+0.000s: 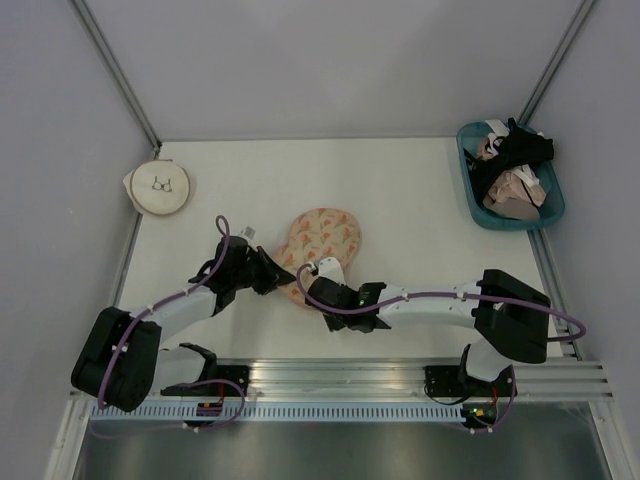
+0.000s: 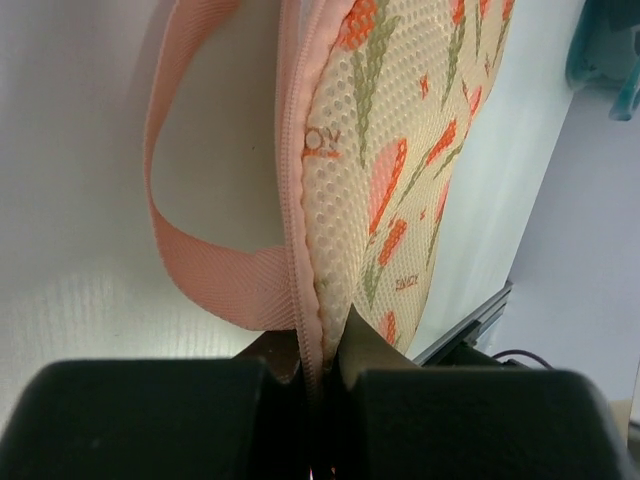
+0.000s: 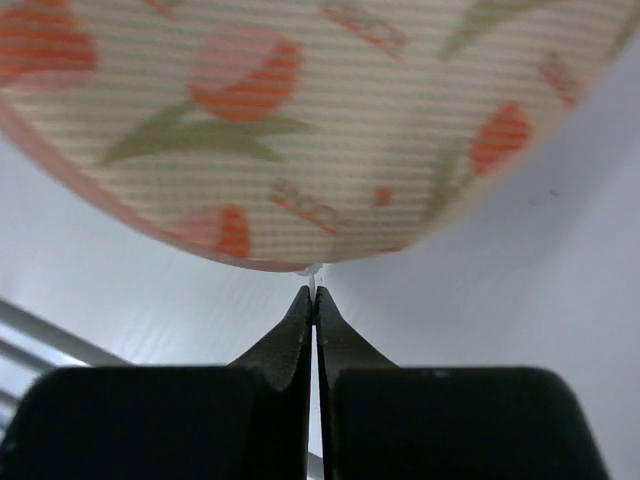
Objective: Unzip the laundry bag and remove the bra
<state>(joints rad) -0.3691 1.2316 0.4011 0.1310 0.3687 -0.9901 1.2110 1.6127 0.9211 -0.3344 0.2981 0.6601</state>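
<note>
Top external view shows a white table walled by grey panels at 9, 12 and 3 o'clock, with a metal rail along its near edge at 6 o'clock. A flat oval peach mesh laundry bag printed with orange tulips lies near the table's middle. Bare tabletop runs from it toward 12 and 3 o'clock. A round cream pouch with a bra drawing sits well apart at 10 o'clock by the left wall. A teal plastic basket holding black and beige-pink garments sits well apart at 2 o'clock by the right wall. Both arms crowd the bag's near edge. The left gripper meets the bag at about 7 o'clock and the right gripper at about 6 o'clock, the two just beside each other. Only the left wrist view shows the left gripper clamped on the bag's peach zipper rim, beside a peach webbing loop strap. Only the right wrist view shows the right gripper with its jaws pressed together, tips touching the bag's lower rim. A tiny white speck sits at the tips; I cannot tell whether it is gripped.
</note>
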